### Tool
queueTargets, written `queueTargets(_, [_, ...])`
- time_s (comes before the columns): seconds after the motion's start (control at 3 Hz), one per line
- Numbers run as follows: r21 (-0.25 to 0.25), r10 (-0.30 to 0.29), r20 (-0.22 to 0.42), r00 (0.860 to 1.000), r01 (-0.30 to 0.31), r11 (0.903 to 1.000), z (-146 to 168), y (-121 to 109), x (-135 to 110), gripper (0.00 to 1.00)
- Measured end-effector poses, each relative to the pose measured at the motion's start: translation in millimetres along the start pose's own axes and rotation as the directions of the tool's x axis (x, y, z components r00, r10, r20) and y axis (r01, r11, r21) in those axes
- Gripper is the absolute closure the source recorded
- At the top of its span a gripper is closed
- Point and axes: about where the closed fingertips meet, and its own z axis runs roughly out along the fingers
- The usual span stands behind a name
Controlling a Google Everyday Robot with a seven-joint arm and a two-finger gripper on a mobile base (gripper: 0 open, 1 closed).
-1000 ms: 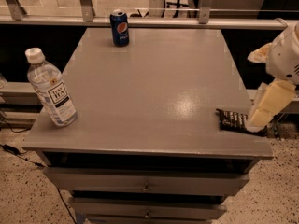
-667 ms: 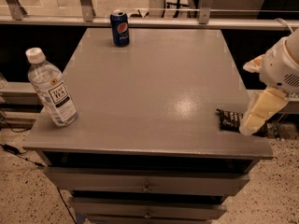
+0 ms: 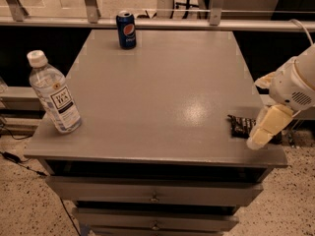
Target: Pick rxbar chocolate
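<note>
**Gripper low at the right edge of the table, over the dark bar**

At the left of the frame a clear water bottle [image 3: 51, 95] with a white cap and a paper label stands upright near the front left corner of the grey table [image 3: 162, 92]. Further right, towards the upper middle of the frame, a blue soda can [image 3: 126, 30] stands upright at the table's far edge, just before a metal railing [image 3: 147, 22] that runs across the top. The broad middle of the tabletop shows a pale glare spot. Below the front edge, at the bottom of the frame, sit grey drawers [image 3: 155, 198] with small knobs.

At the right, the rxbar chocolate [image 3: 240, 126] lies flat on the table close to the front right corner, a dark wrapper with pale lettering; its middle is hidden behind the gripper. The gripper [image 3: 261, 134], cream-coloured, slants down and to the left from the white arm housing [image 3: 295, 85] at the right edge of the frame. Its tip is low at the front of the bar's middle, overlapping it in the view. The gripper is spread; whether it is touching the bar cannot be told.
</note>
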Motion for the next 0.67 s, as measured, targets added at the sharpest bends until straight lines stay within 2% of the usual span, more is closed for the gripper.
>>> queueTargets(0.67, [0.031,0.041,0.010,0.999,-0.042,0.9986,14.7,7.5,13.3,0.03])
